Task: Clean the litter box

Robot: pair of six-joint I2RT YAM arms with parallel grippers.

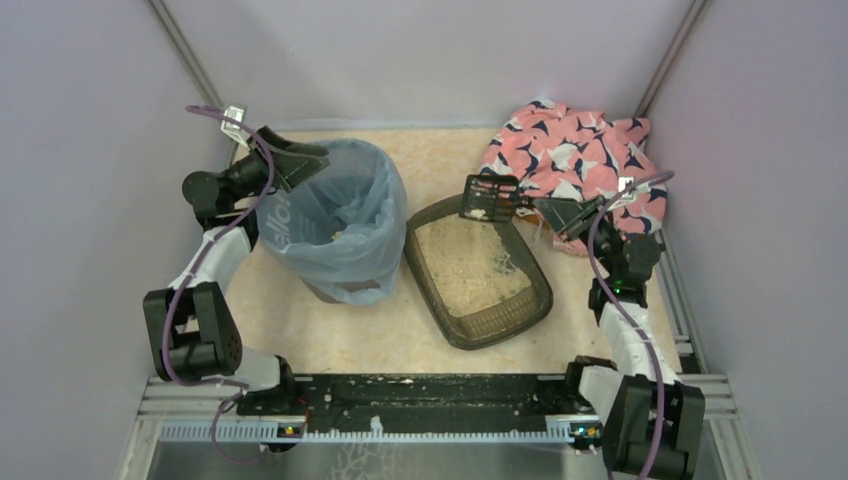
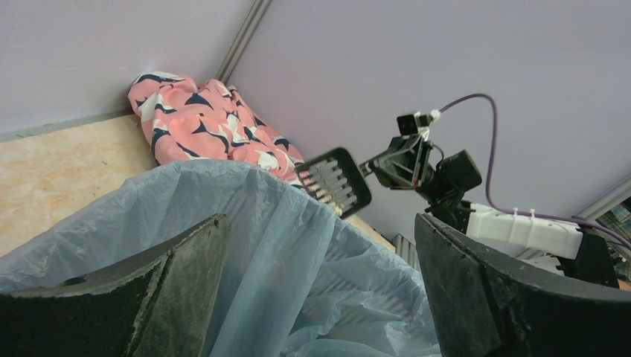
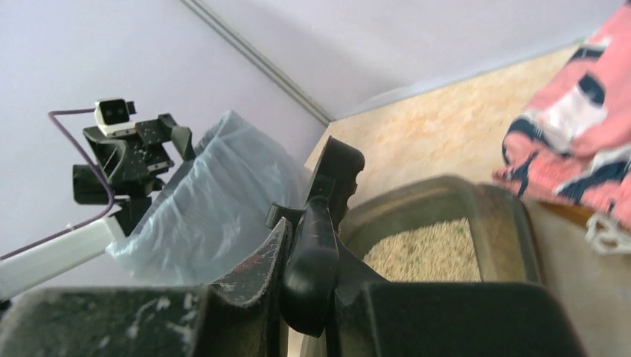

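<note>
Litter box [image 1: 497, 330], a shallow dark brown plastic tray, sits beside the blue-bagged round bin [image 1: 350, 262]. Right gripper [image 1: 560, 212] clamps the black slotted scoop [image 1: 490, 198] above its far end, left gripper [image 1: 300, 160] splayed; I'd carry the scoop level to the bin.

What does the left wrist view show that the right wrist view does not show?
Only the left wrist view: the scoop with its slotted head, raised in the air. Only the right wrist view: the litter box with beige litter. Both: the blue bin bag, the pink patterned cloth, and the right pincer holding the scoop.
</note>
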